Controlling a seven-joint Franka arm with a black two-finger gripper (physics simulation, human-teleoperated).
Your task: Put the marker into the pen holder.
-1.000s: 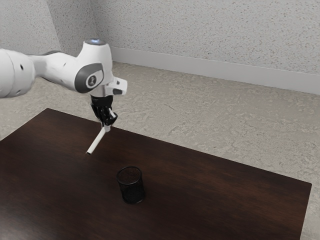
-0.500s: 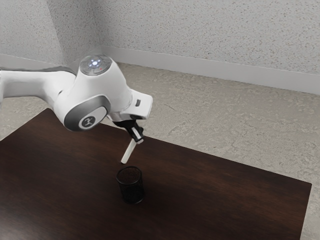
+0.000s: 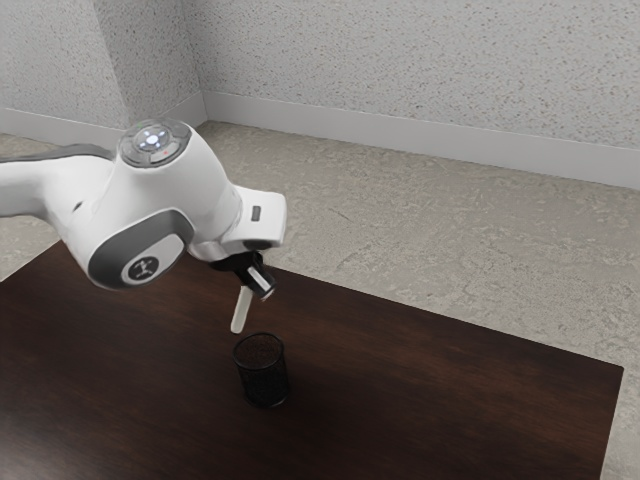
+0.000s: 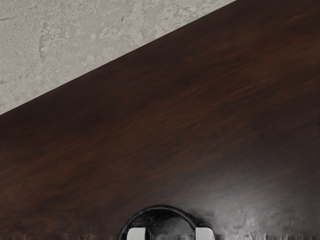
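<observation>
Up in the air near the pen holder [image 3: 263, 377], the tool [image 3: 259, 284] pinches the marker [image 3: 241, 311] by its top end. The marker is a thin, creamy-white stick. It leans a little, with its low end just above the pen holder's rim, toward the exterior view's left side of it. It is outside the pen holder, and the two are apart.

Above the pen holder, the smooth white arm [image 3: 110, 225] has a round badge [image 3: 145, 268] on a dark grey patch. Its mark is too small to read. Higher up is a round grey cap [image 3: 153, 141] with glowing white dots.

The pen holder is black, round like a can, and made of mesh with a thin ring at the top. It stands upright on the tabletop [image 3: 450, 390], which is dark brown with streaks like wood. Well beyond the pen holder are a blotchy grey floor [image 3: 460, 240] and a speckled pale wall [image 3: 400, 60].
</observation>
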